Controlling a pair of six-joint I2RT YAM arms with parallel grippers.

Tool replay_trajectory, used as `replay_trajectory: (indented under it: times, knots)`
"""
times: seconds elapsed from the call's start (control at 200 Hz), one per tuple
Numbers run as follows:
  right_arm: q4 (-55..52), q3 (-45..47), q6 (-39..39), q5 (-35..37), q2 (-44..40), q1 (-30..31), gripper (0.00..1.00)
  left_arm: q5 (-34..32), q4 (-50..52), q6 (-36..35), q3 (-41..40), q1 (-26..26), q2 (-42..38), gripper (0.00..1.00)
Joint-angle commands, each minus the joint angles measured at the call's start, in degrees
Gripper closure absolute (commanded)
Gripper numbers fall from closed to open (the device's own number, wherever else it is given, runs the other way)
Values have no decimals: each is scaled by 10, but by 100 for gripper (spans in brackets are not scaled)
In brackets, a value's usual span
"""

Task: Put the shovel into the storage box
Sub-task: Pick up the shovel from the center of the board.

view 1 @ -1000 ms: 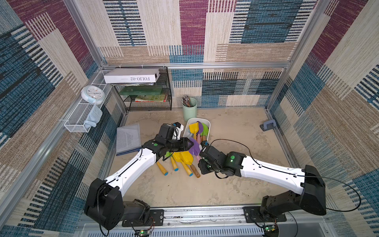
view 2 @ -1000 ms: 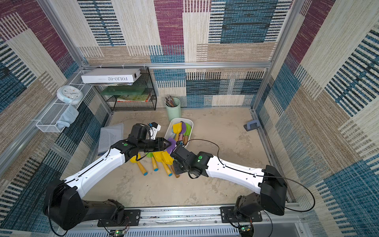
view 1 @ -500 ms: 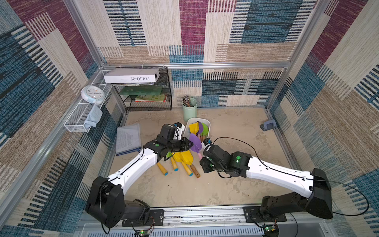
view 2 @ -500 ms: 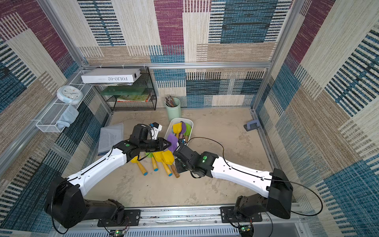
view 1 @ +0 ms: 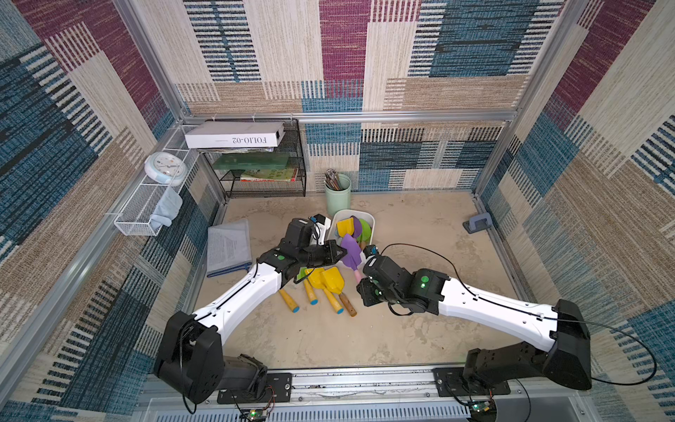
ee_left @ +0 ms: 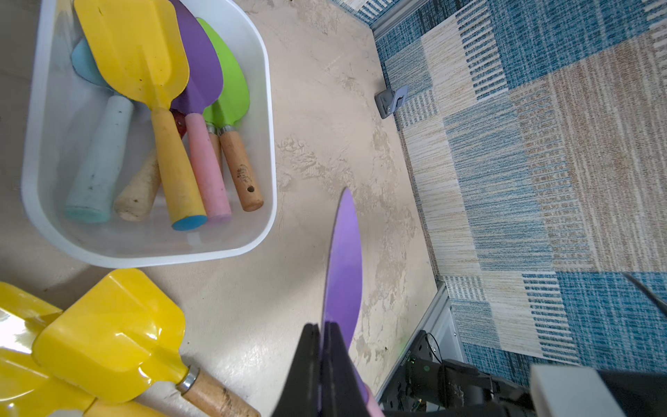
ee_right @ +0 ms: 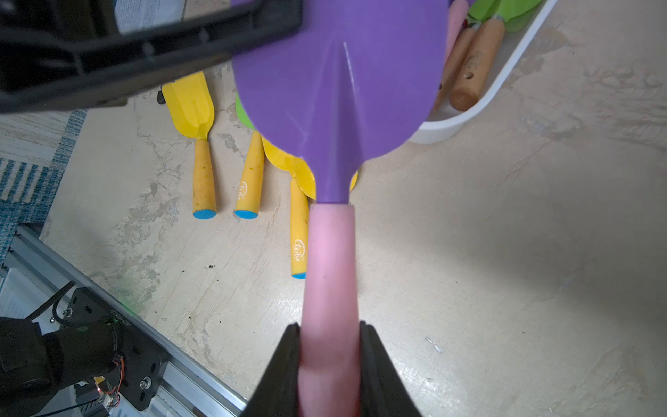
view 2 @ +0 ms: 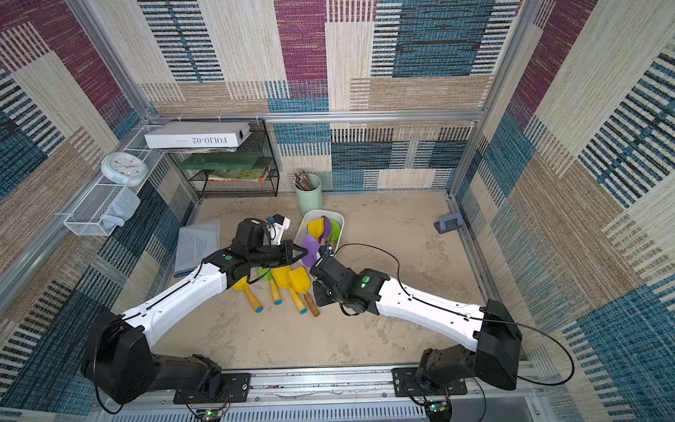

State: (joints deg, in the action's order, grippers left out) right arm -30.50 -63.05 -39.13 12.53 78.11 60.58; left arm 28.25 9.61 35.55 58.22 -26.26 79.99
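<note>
Both arms have hold of the same purple shovel (view 1: 351,252). The left gripper (ee_left: 322,330) is pinched tight on the thin edge of the blade, and the right gripper (ee_right: 329,332) has its jaws pressed on either side of the pink handle. How hard that second grip bites is tough to call from the wrist view. The shovel hangs in the air just at the near end of the storage box (view 1: 372,219), not in it yet.

Stuff that could go sideways: if one arm pulls while the other hasn't let go, the shovel gets twisted or yanked free. And a pinch on a slick blade edge is sketchy. Once the handle is released, its weight could swing the shovel round and it slips out onto the yellow shovels (view 1: 332,281) lying on the table below.

The box is already pretty crowded, with yellow, purple, green and pale blue shovels plus a bare wood handle, so a new one might end up propped across the rim. The mint-green cup (view 1: 338,197) behind it holds a bunch of sticks or pencils.
</note>
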Motion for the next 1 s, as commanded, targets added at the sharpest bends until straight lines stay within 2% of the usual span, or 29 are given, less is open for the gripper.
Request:
replay_trajectory:
  times: [0.0,0.11,0.336,0.746,0.857,0.997]
  knots:
    - [27,-4,12,22,-16,-7,59,-41,34,-43,23,0,19,100]
    - [20,-1,18,26,-33,-17,51,-60,70,-76,75,2,53,100]
    - [14,26,27,34,-90,-44,49,-75,164,-159,241,19,168,100]
    - [10,79,39,15,-153,-96,49,43,371,-326,624,83,413,100]
    - [9,84,42,10,-154,-103,49,44,413,-375,696,91,452,100]
    - [8,91,46,7,-154,-110,49,83,446,-416,751,100,486,100]
